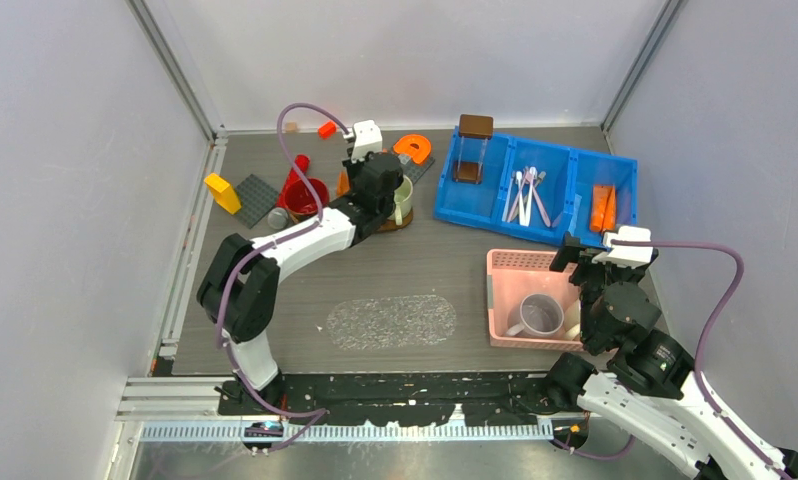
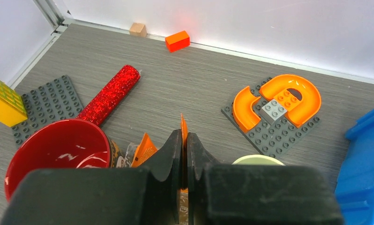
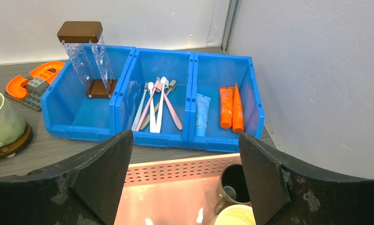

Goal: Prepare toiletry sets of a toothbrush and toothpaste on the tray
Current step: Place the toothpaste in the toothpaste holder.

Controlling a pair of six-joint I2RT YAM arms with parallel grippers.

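My left gripper (image 2: 184, 133) is shut on a thin orange flat edge that looks like the flat end of a toothpaste tube (image 2: 183, 125). It hovers at the back left (image 1: 375, 180), between a red mug and a pale green mug. More orange toothpaste tubes (image 3: 232, 108) lie in the right bin compartment, and several toothbrushes (image 3: 154, 105) lie in the middle one. My right gripper (image 3: 184, 140) stands open, holding nothing, over the pink tray (image 3: 175, 168). That tray holds a dark mug (image 3: 234, 185) and a pale yellow mug (image 3: 234, 216).
Around the left gripper are a red mug (image 2: 58, 154), a red glitter cylinder (image 2: 111, 93), a second orange packet (image 2: 143, 147), an orange curved block on a grey baseplate (image 2: 279, 105) and a pale green mug (image 3: 2, 122). The blue bin (image 1: 535, 230) stands behind the tray.
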